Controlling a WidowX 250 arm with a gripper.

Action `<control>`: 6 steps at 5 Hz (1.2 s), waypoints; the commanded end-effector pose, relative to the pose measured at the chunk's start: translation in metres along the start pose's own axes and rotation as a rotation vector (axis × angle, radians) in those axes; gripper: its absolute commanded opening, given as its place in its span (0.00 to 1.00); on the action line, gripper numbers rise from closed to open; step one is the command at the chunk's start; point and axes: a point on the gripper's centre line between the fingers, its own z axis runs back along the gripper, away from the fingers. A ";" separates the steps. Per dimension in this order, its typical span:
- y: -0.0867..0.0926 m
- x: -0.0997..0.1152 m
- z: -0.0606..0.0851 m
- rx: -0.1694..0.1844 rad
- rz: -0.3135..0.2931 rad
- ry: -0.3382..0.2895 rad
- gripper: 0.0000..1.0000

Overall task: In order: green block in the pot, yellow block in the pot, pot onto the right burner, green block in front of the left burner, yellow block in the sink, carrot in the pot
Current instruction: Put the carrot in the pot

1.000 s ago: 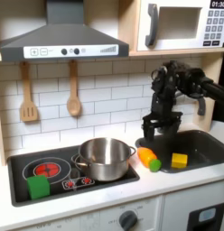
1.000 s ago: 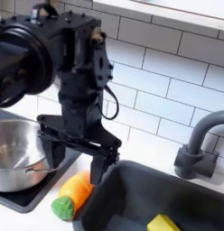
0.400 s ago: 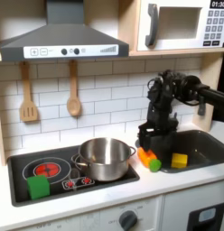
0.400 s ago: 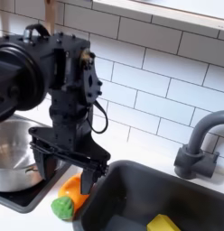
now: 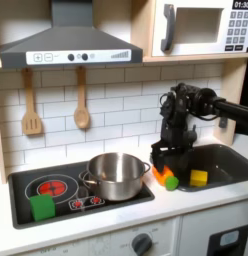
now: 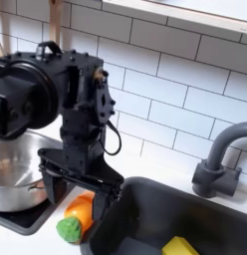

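The orange carrot (image 5: 165,177) (image 6: 80,213) lies on the counter between the stove and the sink, its green end toward the front. My gripper (image 5: 162,165) (image 6: 76,204) is open and low over it, one finger on each side of the carrot. In the first exterior view the steel pot (image 5: 117,175) sits on the stove's right burner; in the second exterior view the pot (image 6: 14,175) is at the left edge. The green block (image 5: 42,206) rests in front of the left burner. The yellow block (image 5: 199,178) (image 6: 180,246) lies in the sink (image 5: 228,166) (image 6: 155,204).
A grey faucet (image 6: 219,159) stands at the back of the sink. Two wooden utensils (image 5: 82,110) hang on the tiled wall under the range hood. The red left burner (image 5: 51,187) is bare. A microwave (image 5: 201,26) sits overhead.
The gripper has come down and shifted left in both exterior views, from above the sink's edge to straddling the carrot. It stays open. The blocks, pot and carrot have not moved.
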 end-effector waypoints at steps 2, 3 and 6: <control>0.009 0.006 -0.021 0.000 0.019 0.028 1.00; 0.006 0.008 -0.024 -0.001 0.001 0.038 1.00; 0.004 0.007 -0.021 -0.005 -0.004 0.034 0.00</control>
